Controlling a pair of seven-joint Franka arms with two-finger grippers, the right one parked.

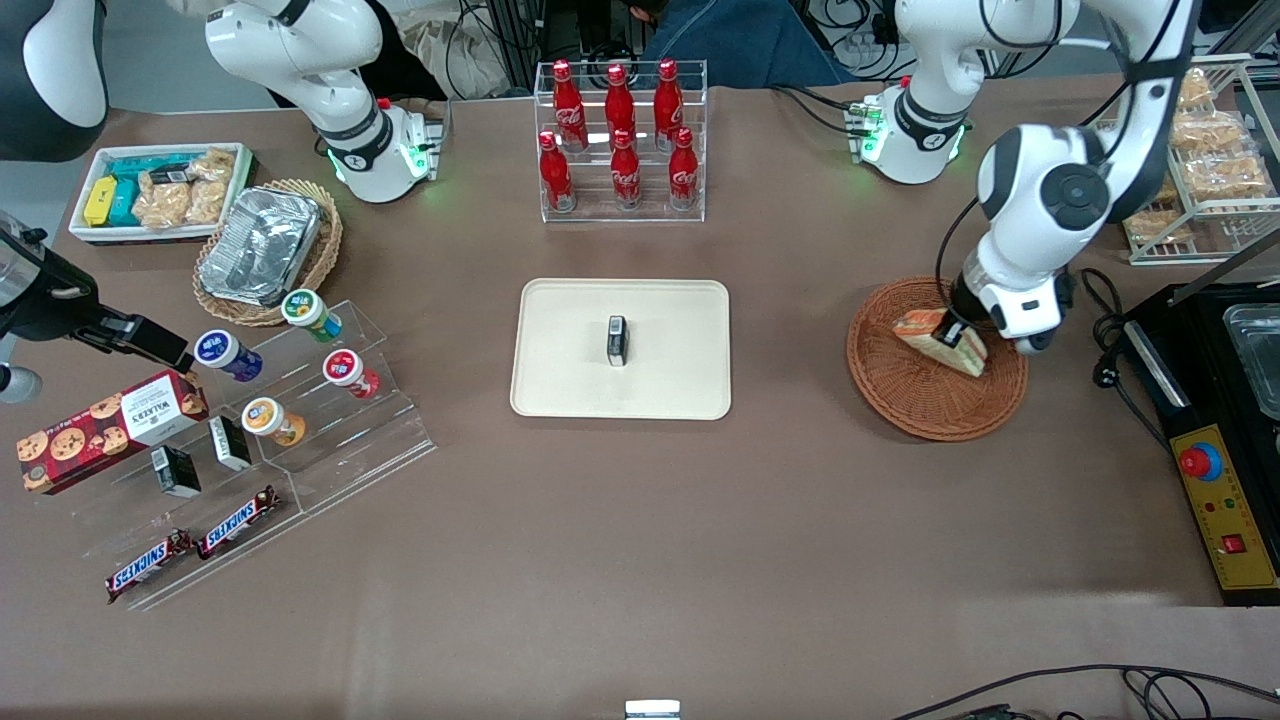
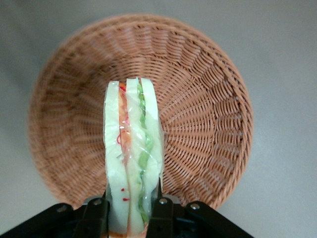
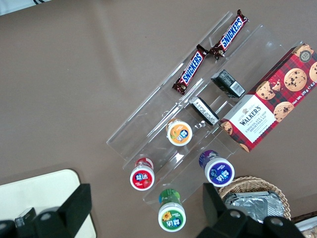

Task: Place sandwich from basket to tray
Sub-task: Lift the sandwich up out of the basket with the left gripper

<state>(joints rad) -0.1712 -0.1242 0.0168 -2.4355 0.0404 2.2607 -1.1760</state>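
The hand [image 2: 130, 210] is clamped on the sandwich [image 2: 132, 158], a white-bread wedge edged with orange, red and green filling, held just above the reddish-brown wicker basket [image 1: 905, 390], well apart from the cream tray [image 1: 560, 350].

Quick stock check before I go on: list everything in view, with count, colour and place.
sandwich: 1, white with orange, red and green filling, held just above the basket
basket: 1, reddish-brown, toward the working arm's end
tray: 1, cream, table centre
small box: 1, black, on the tray
cola bottles: 6, red, in a clear rack farther from the camera than the tray
foil pan: 1, silver, in a tan basket toward the parked arm's end
cups: 4, coloured lids, on a clear stepped stand
Snickers bars: 2, brown, stand's lowest step
cookie box: 1, red, beside the stand
tool: 1, black, shut on the sandwich over the basket
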